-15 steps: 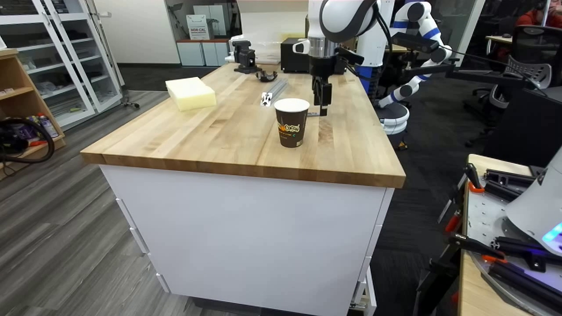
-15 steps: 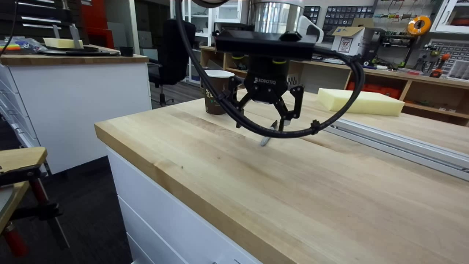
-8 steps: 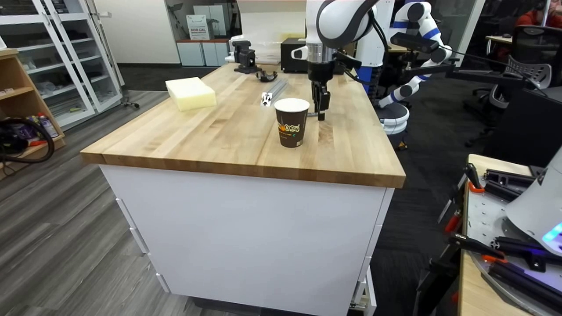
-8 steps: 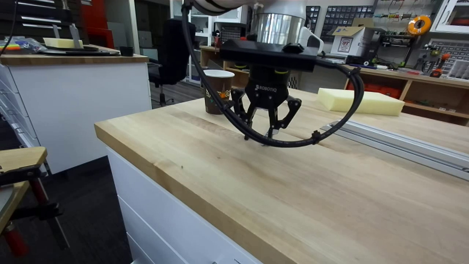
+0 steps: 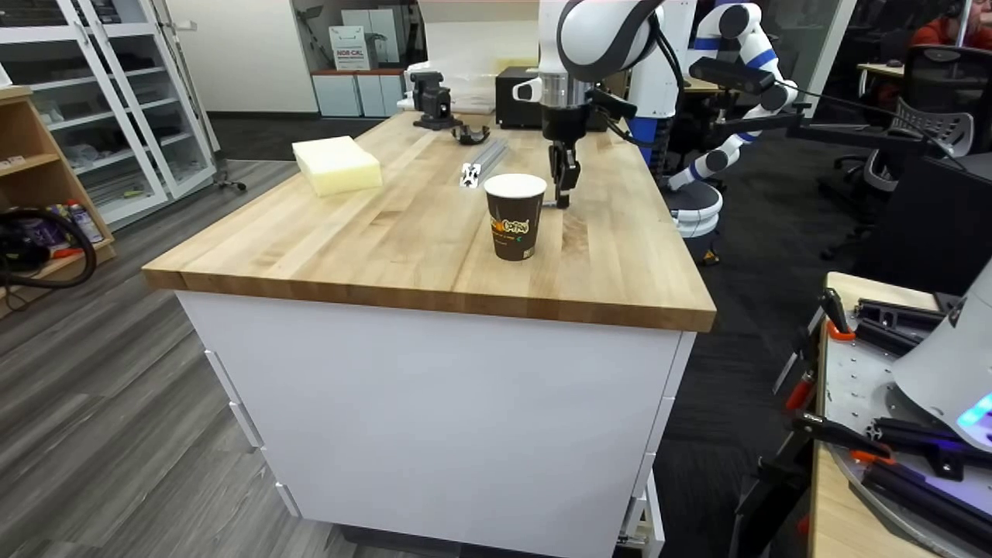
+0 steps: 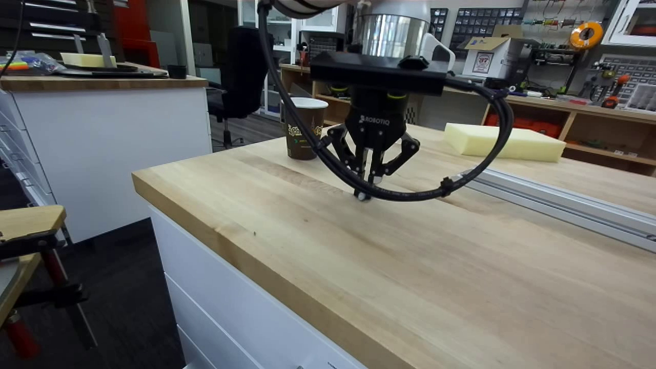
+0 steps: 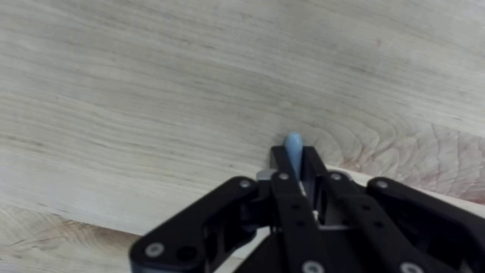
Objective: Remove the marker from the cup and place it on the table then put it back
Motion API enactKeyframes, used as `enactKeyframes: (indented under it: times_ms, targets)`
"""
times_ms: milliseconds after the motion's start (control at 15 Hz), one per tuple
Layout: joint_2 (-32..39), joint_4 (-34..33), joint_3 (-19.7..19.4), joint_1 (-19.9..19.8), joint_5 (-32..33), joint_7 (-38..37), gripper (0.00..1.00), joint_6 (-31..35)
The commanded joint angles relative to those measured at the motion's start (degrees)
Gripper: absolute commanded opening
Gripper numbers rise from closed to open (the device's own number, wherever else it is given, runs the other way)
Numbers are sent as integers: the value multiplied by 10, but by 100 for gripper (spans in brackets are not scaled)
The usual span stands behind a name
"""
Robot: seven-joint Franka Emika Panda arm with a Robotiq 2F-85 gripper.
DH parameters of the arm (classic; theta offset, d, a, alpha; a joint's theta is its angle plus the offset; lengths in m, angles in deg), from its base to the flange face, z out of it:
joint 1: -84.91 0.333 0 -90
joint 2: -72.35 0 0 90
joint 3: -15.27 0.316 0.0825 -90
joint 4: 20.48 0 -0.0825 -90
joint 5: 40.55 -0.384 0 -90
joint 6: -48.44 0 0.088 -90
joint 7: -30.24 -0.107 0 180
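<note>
Tool (image 7: 294, 153): now pinches the marker (image 7: 294, 148), no longer spread.
Cup (image 5: 514, 223): stands upright nearby; the put-back likely begins.

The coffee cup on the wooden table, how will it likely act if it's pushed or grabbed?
The cup looks like a paper takeaway cup, so it's probably light and might dent under a firm squeeze. It narrows toward the bottom, so a push high up could tip it. On the smooth-looking table, a low push would more likely slide it.
</note>
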Motion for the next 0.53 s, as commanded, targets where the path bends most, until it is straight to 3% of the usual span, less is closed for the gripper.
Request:
enactKeyframes:
  times_ms: [0,467]
  targets:
    - [-13,-11,9,-6,-3,12,3,-30]
    - [-43,-18,21,-5,-23,23,3,-20]
